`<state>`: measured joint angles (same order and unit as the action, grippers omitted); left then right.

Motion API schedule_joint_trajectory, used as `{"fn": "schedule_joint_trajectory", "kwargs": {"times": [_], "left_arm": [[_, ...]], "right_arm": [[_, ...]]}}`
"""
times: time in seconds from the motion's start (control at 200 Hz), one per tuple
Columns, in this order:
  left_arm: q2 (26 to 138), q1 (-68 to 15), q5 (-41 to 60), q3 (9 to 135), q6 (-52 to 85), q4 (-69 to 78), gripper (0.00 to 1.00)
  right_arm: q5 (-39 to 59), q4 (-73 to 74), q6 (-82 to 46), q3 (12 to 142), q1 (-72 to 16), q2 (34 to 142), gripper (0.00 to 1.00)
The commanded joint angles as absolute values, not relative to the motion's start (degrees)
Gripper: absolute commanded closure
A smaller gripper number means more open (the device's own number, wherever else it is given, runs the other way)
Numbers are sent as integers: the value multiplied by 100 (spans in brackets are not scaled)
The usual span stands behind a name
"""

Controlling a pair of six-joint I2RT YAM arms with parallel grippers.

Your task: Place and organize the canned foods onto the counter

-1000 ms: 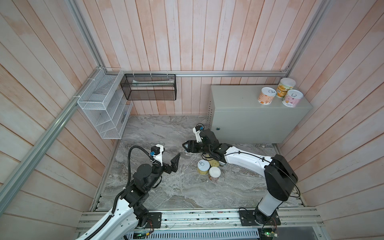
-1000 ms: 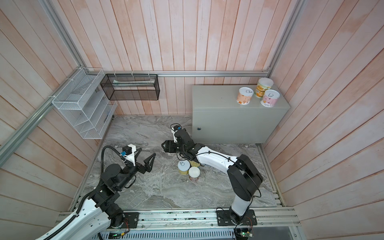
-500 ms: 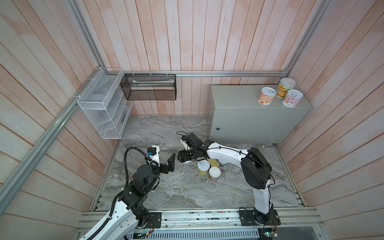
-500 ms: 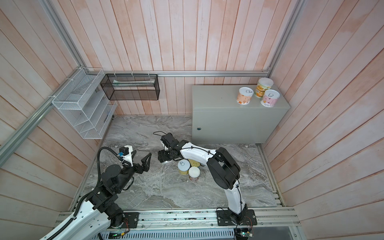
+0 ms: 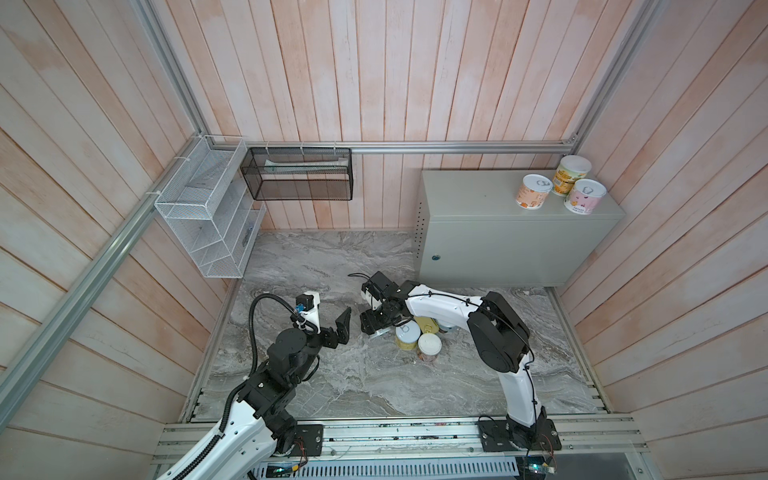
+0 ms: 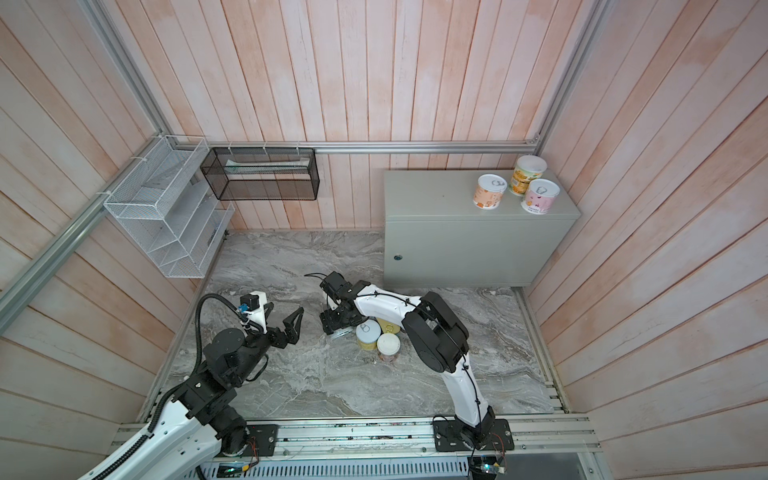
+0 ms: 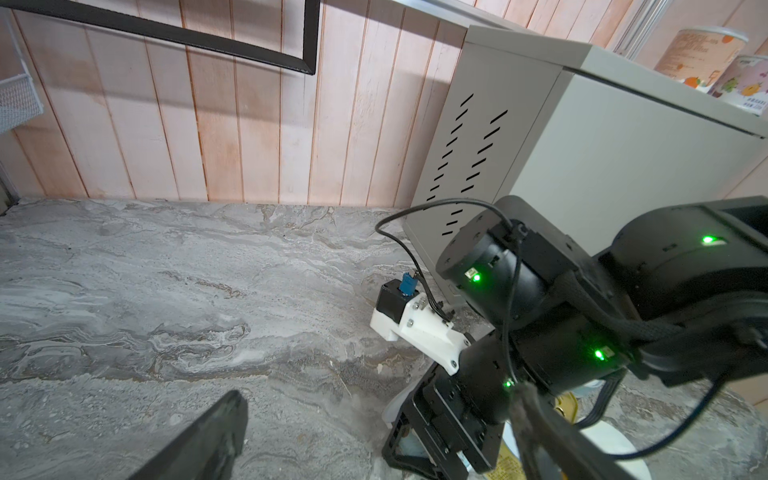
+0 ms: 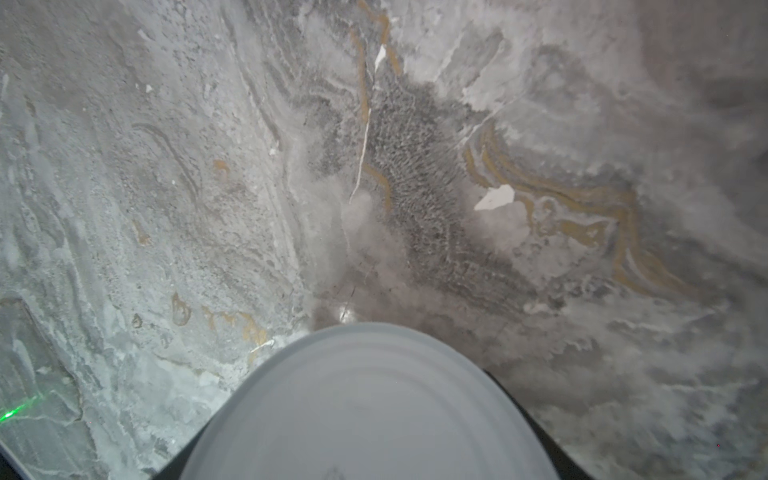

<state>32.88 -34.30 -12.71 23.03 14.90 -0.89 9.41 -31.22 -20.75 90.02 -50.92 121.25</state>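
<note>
the counter (image 5: 494,249) is the pale grey-green metal box on the right against the back wall, with a small round lock on the front and slots down its side. three round tins already stand upright and bunched close at the far right end of its top: a peach tin (image 5: 533,192), a yellow-orange tin (image 5: 571,174) with a white lid behind it, and a pink tin (image 5: 586,196). the others are down on the marbled slab (image 5: 332,386) in front of the counter: a yellow tin (image 5: 407,336) with a silvery pull-tab top, a white-topped tin (image 5: 429,348) just beside it, and the gold top of the rectangular tin (image 5: 428,325) peeking out from under the right arm (image 5: 440,303). the right gripper (image 5: 376,328) sits low over the slab just left of that bunch, clamped on a round tin (image 8: 365,407). the right wrist view only gives me its flat ribbed silvery end with the dark jaws at either side, so i can't read the label or tell if it's touching the slab. in both top views it's just a silver sliver. whatever else is under the right arm is hidden, so i can't count the slab tins properly. the left gripper (image 6: 282,316) hangs spread wide with nothing in it, facing the right gripper but apart from it. compared with a second ago, the right gripper has swung away from the counter front and down beside the bunch, with its elbow folded inward. the left gripper has barely shifted, and the three tins up top haven't moved.
</note>
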Motion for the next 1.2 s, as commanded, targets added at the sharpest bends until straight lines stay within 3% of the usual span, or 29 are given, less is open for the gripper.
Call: {"fn": "schedule_joint_trajectory", "kwargs": {"times": [0.0, 0.33, 0.595, 0.875, 1.195], "left_arm": [[3389, -3425, -1327, 2463, 1637, -375, 0], [4370, -3338, -992, 3299, 2560, -1748, 0], [5990, -2230, 1506, 4222, 3136, -2416, 0], [6632, -2208, 2544, 5035, 3600, -2960, 0], [6461, -2208, 2767, 4210, 4547, -2911, 0]], "right_arm": [[1051, -3200, -1939, 9202, -5102, 12060, 21], [860, -2889, -1995, 8765, -4896, 11096, 8], [105, -2665, -2254, 7574, -4714, 9742, 7], [-249, -2426, -2358, 6461, -4720, 8811, 6], [-641, -1762, -2046, 5572, -4956, 7748, 6]]}}
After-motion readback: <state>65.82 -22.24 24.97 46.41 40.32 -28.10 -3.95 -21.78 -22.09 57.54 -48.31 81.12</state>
